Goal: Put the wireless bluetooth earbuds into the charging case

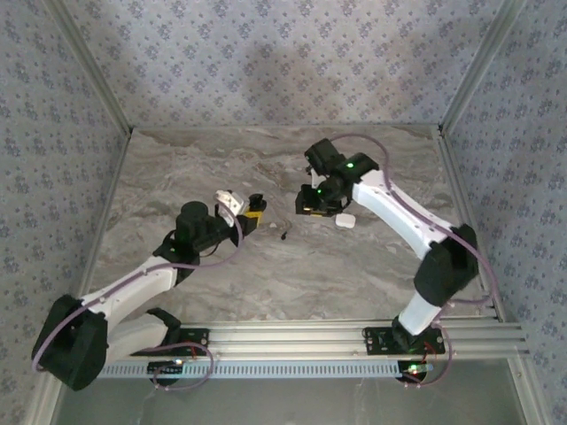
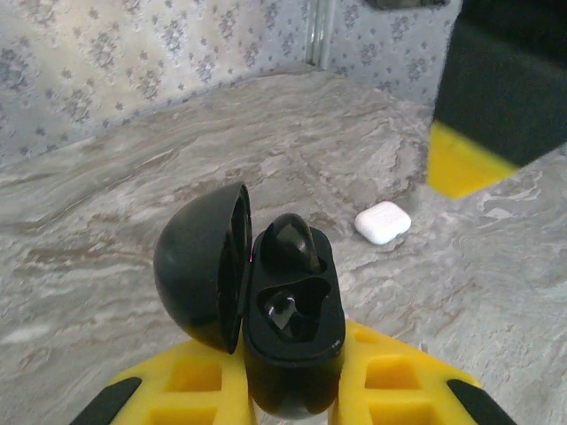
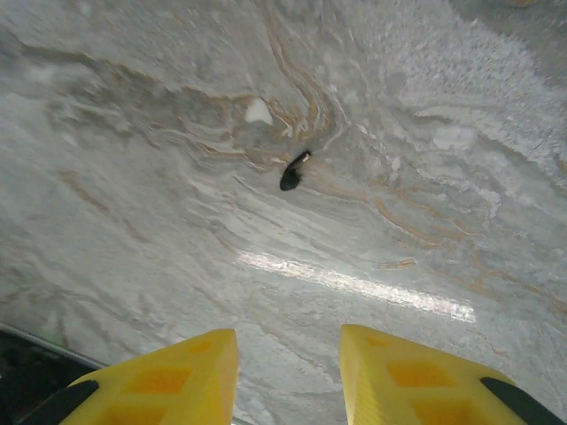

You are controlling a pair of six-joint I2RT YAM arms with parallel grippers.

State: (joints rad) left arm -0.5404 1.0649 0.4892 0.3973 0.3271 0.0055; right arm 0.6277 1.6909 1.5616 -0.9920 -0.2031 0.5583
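My left gripper [image 2: 292, 359] is shut on the black charging case [image 2: 292, 305], whose lid [image 2: 199, 266] stands open to the left. One black earbud [image 2: 289, 243] sits in the far slot; the near slot is empty. In the top view the left gripper [image 1: 252, 212] holds the case [image 1: 258, 201] just above the table's middle. Another earbud [image 3: 292, 173] lies loose on the marble, ahead of my right gripper [image 3: 289, 354], which is open with nothing between its yellow fingers. From above, this earbud [image 1: 285, 235] lies between the two grippers, below and left of the right gripper [image 1: 315, 202].
A small white case [image 1: 345, 220] lies on the marble table [image 1: 266, 274] beside the right gripper, also seen past the black case [image 2: 383, 221]. Patterned walls and metal frame posts close in the back and sides. A rail runs along the near edge.
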